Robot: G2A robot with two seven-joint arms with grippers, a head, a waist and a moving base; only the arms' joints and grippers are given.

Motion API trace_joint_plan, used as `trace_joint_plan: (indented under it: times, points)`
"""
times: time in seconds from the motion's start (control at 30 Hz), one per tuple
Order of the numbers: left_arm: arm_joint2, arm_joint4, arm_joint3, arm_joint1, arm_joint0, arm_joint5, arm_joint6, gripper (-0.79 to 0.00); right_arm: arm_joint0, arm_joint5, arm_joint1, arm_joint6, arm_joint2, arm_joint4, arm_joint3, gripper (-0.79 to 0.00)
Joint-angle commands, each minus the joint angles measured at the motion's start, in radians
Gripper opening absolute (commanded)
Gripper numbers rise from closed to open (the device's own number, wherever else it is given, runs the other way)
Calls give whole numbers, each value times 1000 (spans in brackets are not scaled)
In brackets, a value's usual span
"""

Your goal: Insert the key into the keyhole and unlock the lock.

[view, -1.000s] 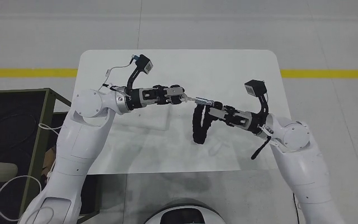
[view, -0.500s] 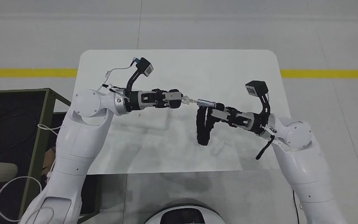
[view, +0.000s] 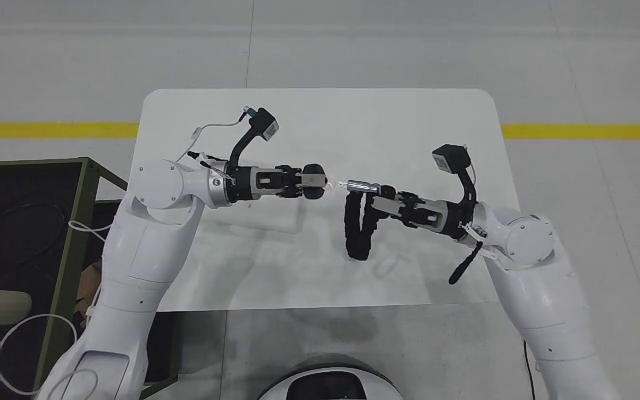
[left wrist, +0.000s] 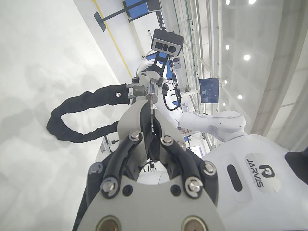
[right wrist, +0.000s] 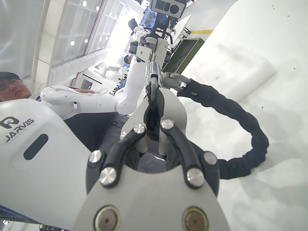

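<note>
left gripper clamped on key, key tip touching lock, right gripper clamped on lock

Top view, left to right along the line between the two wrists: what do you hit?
left gripper → key → lock → right gripper. The black cable loop hangs off to the side of the line, so it is left out.

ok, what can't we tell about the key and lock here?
- Bow of thin metal key: hidden inside left gripper, left wrist view.
- Insertion depth in silver lock cylinder: too small, top view.
- Keyhole: faces away, right wrist view; right gripper covers the cylinder's base.
</note>
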State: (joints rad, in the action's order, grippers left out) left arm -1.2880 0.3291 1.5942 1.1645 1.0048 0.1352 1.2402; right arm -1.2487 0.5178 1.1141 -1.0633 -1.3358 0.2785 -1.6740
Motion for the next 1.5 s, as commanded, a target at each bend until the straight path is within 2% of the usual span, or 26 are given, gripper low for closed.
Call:
trace_joint_plan:
  times: [0.0,0.1,0.37,0.43,0.53,0.6,0.63,0.83,1.03,1.33,1.47]
  points:
    - [0,-4,2,1,1,-1,-2,-785,1,1,-1,3,-1,-14,-2,-785]
    - [-1,-2,-1,3,0,-27,-6,-785,3,-1,-2,4,-4,-38,-10,-785]
    - [0,-7,6,3,11,-26,-10,-785,3,-1,-2,4,-4,-38,-10,-785]
    - [-9,-184,103,-6,55,27,-45,-785,3,-1,-2,4,-4,-38,-10,-785]
    - [-13,-316,188,-9,81,120,-80,-785,-7,-2,-2,10,-5,-39,-14,-785]
    - [-15,-390,222,-11,83,197,-100,-785,-49,-17,-6,44,-24,-67,-45,-785]
    - [-16,-474,243,-12,87,276,-132,-785,-66,-26,-9,67,-43,-99,-64,-785]
    - [-7,-731,261,-7,123,440,-346,-785,-104,-38,-16,89,-76,-105,-98,-785]
    - [15,-935,256,-3,146,595,-514,-785,-112,-42,-20,96,-82,-104,-105,-785]
    - [16,-1169,244,-1,157,745,-683,-785,-105,-53,-25,84,-77,-99,-94,-785]
    - [12,-1209,244,-2,164,802,-742,-785,-96,-65,-29,51,-77,-101,-92,-785]
